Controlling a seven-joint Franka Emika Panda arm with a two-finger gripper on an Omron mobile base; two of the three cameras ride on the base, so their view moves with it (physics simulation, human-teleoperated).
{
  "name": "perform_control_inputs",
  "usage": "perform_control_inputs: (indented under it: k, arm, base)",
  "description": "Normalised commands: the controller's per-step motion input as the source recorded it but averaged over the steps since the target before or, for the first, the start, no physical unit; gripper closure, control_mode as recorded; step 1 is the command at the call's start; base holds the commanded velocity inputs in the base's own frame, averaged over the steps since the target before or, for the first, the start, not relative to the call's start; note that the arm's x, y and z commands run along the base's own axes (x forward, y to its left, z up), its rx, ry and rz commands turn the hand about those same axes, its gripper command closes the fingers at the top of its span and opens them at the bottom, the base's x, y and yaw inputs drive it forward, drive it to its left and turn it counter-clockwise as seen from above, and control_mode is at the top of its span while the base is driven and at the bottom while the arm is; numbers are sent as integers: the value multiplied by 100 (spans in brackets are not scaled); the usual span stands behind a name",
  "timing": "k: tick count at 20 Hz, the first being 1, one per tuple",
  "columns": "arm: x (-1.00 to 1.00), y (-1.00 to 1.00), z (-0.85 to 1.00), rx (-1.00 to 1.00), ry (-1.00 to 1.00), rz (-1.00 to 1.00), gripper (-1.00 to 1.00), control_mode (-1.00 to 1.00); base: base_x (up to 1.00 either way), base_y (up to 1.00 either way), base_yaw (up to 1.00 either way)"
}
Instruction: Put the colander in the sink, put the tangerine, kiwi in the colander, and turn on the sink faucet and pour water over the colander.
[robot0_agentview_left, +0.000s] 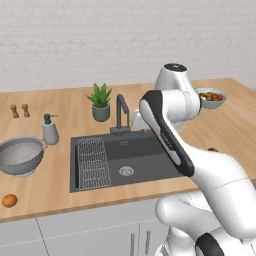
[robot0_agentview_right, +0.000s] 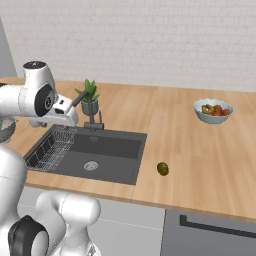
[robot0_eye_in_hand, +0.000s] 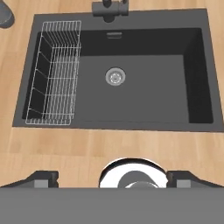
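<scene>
The silver-grey colander (robot0_agentview_left: 20, 156) stands on the wooden counter left of the dark sink (robot0_agentview_left: 150, 170). In front of it, near the counter's edge, lies the orange tangerine (robot0_agentview_left: 9, 200). To the right of the sink (robot0_agentview_right: 115, 170) the olive-brown kiwi (robot0_agentview_right: 162, 168) rests on the counter. The dark faucet (robot0_agentview_left: 121, 112) rises behind the basin. My gripper (robot0_eye_in_hand: 113, 178) hangs above the sink (robot0_eye_in_hand: 144, 105), looking straight down, open, with nothing between its fingers (robot0_eye_in_hand: 41, 178).
A wire rack (robot0_eye_in_hand: 54, 72) fills the basin's left part, and the drain (robot0_eye_in_hand: 115, 76) lies mid-floor. A soap dispenser (robot0_agentview_left: 50, 130), a potted plant (robot0_agentview_left: 101, 102) and two small shakers (robot0_agentview_left: 20, 110) stand behind. A pale fruit bowl (robot0_agentview_right: 213, 110) sits at the far right.
</scene>
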Motion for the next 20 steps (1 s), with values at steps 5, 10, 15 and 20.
perform_control_inputs:
  k: [5, 10, 15, 20]
  arm:
    - [0, 100, -1, 0, 2, -5, -100, -100]
    - [0, 100, -3, 0, 0, -9, -100, -100]
    - [11, 99, -15, 0, 0, -12, -100, -100]
    - [25, 88, -21, 0, 0, -11, -100, -100]
  base:
    - [0, 0, 0]
    - [0, 0, 0]
    - [0, 0, 0]
    - [0, 0, 0]
